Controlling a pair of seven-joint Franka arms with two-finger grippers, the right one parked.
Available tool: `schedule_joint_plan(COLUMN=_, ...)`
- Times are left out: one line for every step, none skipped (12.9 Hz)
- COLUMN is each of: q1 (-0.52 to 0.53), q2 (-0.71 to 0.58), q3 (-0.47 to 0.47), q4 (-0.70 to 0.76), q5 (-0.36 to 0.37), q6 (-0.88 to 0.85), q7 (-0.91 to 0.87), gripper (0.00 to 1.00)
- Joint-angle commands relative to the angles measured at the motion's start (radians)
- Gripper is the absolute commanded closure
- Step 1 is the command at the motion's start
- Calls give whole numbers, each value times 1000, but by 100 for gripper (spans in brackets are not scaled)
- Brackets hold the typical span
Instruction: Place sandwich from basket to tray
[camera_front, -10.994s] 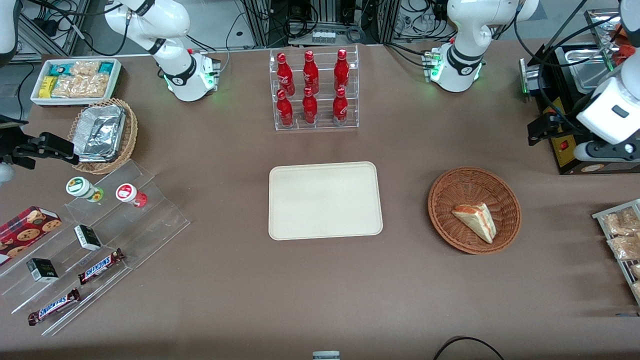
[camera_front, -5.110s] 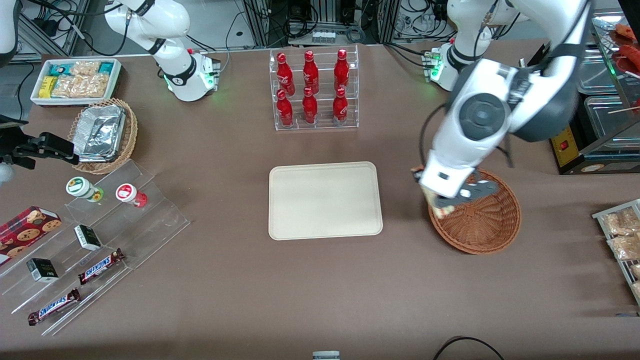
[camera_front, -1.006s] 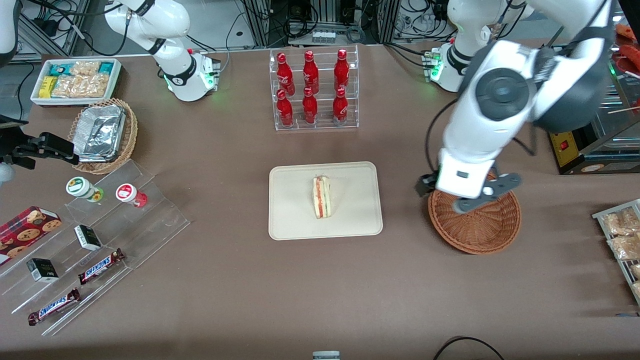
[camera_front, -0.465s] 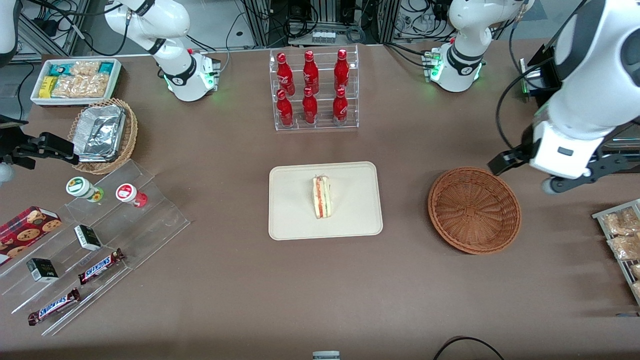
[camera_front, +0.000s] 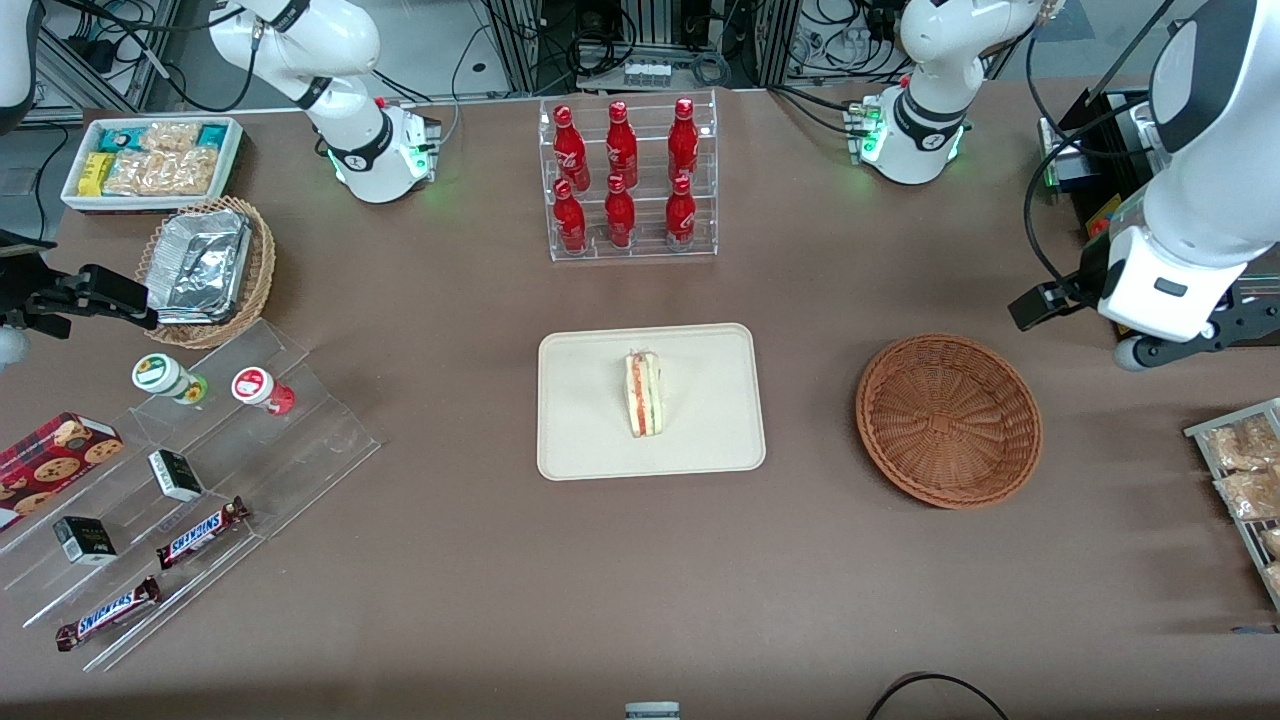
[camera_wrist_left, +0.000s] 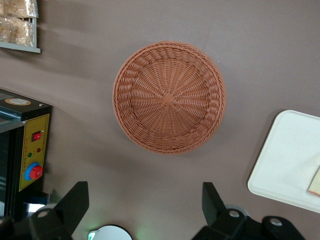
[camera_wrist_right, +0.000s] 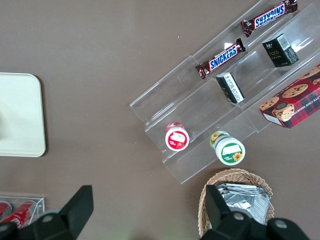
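The sandwich (camera_front: 643, 393) lies on its side near the middle of the cream tray (camera_front: 590, 420), filling layers showing; only its corner (camera_wrist_left: 315, 182) shows in the left wrist view, on the tray (camera_wrist_left: 290, 155). The reddish-brown wicker basket (camera_front: 948, 420) has nothing in it, as the left wrist view also shows (camera_wrist_left: 169, 96). My gripper (camera_front: 1085, 330) hangs above the table beside the basket, toward the working arm's end and a little farther from the front camera. It is open (camera_wrist_left: 144, 205), with bare table between its fingers.
An acrylic rack of red bottles (camera_front: 628, 180) stands farther from the front camera than the tray. A black box with a red switch (camera_wrist_left: 30, 155) and a rack of snack packets (camera_front: 1245, 470) sit at the working arm's end. A stepped acrylic shelf (camera_front: 200, 480) and a foil-filled tan basket (camera_front: 205, 265) lie toward the parked arm's end.
The arm has swung from above the basket out toward its own end of the table and uncovered the basket. The sandwich has moved from the basket to the tray.
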Motion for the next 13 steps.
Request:
schedule_joint_plan(q1=41, q2=-58, q3=2, q4=-34, q5=-39, q6=-15, q7=70, gripper=0)
schedule_joint_plan(q1=44, q2=-60, q3=2, q4=-34, q5=-40, q6=-27, q7=102, gripper=0)
schedule_joint_plan(q1=29, q2=-67, q3=46, q4=-29, q5=-45, q6=-44, q7=169, gripper=0)
schedule_joint_plan(q1=-21, q2=-85, q3=122, q4=-28, q5=-81, q6=-56, q7=230, gripper=0)
schedule_joint_plan(q1=-101, q2=-107, q3=232, q4=-37, q5=-96, q6=-58, q7=261, gripper=0)
schedule_joint_plan(q1=-170, q2=-116, q3=314, q4=-37, q5=-97, q6=-64, q7=286, gripper=0)
schedule_joint_plan(q1=-198, q2=-121, q3=348, q4=-38, q5=-97, q6=-69, q7=307, gripper=0)
schedule_joint_plan(q1=-216, q2=-129, q3=368, q4=-44, q5=-97, q6=-81, q7=332, gripper=0)
schedule_joint_plan(q1=-252, q2=-145, q3=409, q4=-63, q5=-97, q6=-80, q7=346, gripper=0)
schedule_joint_plan(q1=-313, q2=-165, q3=470, q4=-78, q5=-97, q6=-77, q7=351, gripper=0)
schedule_joint_plan(q1=-347, q2=-173, q3=506, q4=-83, q5=-97, q6=-77, q7=351, gripper=0)
schedule_joint_plan(q1=-350, q2=-179, q3=508, q4=-83, q5=-96, q6=-77, q7=351, gripper=0)
schedule_joint_plan(q1=-352, q2=-179, q3=508, q4=-83, q5=-96, q6=-77, q7=357, gripper=0)
